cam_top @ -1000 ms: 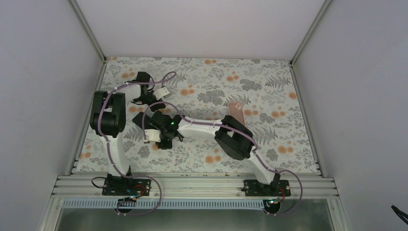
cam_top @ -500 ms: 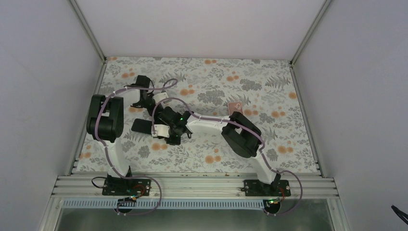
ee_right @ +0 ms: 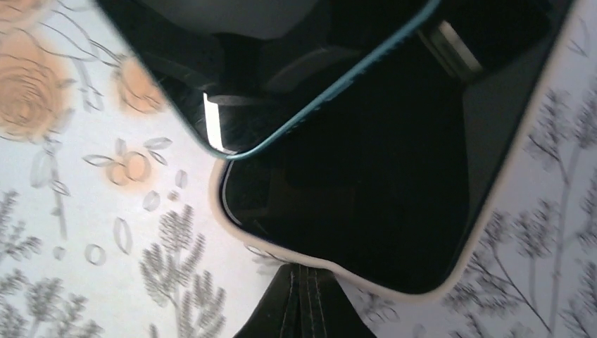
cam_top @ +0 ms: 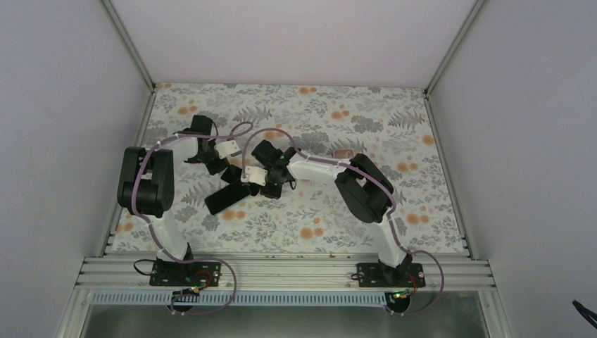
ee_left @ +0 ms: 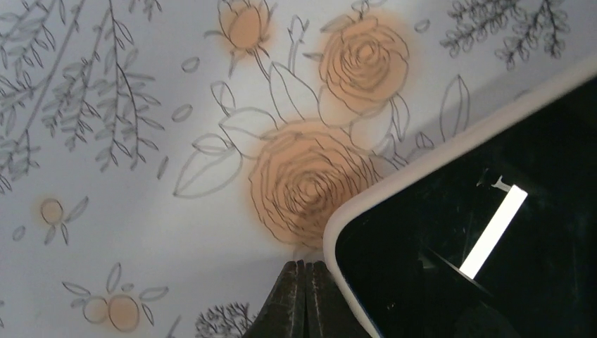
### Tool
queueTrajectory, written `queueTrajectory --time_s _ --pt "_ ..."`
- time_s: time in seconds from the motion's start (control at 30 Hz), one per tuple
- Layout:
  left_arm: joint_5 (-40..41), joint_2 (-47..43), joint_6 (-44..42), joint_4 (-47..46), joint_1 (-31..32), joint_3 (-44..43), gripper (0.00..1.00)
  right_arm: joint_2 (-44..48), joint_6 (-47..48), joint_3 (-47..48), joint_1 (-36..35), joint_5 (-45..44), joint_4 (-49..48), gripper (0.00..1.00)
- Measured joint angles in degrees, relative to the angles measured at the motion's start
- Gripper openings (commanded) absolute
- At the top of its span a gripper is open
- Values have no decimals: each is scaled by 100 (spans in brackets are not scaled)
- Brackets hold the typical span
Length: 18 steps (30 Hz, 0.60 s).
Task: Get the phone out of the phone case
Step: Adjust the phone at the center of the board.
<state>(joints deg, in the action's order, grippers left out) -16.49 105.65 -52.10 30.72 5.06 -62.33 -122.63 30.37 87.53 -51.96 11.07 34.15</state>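
**1. Claw state.** Both claws are pressed together and pinch nothing.
- The left claw has its tips just beside a rounded corner of the case. The case spreads away ahead of the tips and to their right.
- The right claw has its tips at the near edge of the cream rim. You cannot tell whether they sit under the rim or only touch it.

**2. Location of the phone.** Ahead of the right claw and to its left, the phone shows as a dark, glossy slab with a thin teal edge. It crosses the far left part of the case at a slant. Judge it as already out, with one end over the case. None of it is seated in the case.

**3. Handling.**
- Treat the phone as stiff, slippery on its glossy face, and fragile at the glass.
- Expect the cream rim to be soft. It will likely bend under pressure and spring back.
- Take hold of the phone across its teal edges, not on its face.
- Pin the case by its rim with the other claw.

**4. Count.**
- One phone.
- One case.
- Two claws.
- One flowered cloth beneath them.
- One small pink item, well apart behind the right arm.
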Motion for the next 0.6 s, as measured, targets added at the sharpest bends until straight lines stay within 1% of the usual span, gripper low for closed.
queueTrajectory --time_s 0.1,0.13,0.17,0.2,0.27,0.3,0.33,0.37,0.43,0.5,0.57,0.6 --pt "52 -136 0 48 -20 125 2 31 22 0 144 -109 57 4" --pt "59 -164 0 90 -24 151 3 46 42 -7 197 -166 61 8" --pt "52 -199 0 179 -35 175 9 72 72 -28 258 -221 46 18" --pt "20 -219 0 262 -46 184 18 105 103 -57 317 -297 7 33" --pt "-79 -236 26 459 -81 181 38 223 197 -153 426 -396 -48 56" --pt "-162 -238 -22 544 -109 177 46 313 269 -210 494 -415 -76 63" --pt "-247 -245 -26 656 -157 164 51 389 293 -227 538 -428 -85 69" --pt "-348 -245 -28 807 -197 146 56 470 319 -245 568 -431 -118 73" --pt "-439 -245 -37 1029 -282 90 62 634 404 -275 570 -426 -155 77" --pt "-468 -245 -31 1178 -400 48 70 752 483 -278 549 -420 -168 80" --pt "-474 -245 -24 1266 -507 20 73 785 555 -278 538 -417 -197 80" --pt "-472 -245 0 1283 -573 11 74 782 568 -284 529 -420 -205 78"
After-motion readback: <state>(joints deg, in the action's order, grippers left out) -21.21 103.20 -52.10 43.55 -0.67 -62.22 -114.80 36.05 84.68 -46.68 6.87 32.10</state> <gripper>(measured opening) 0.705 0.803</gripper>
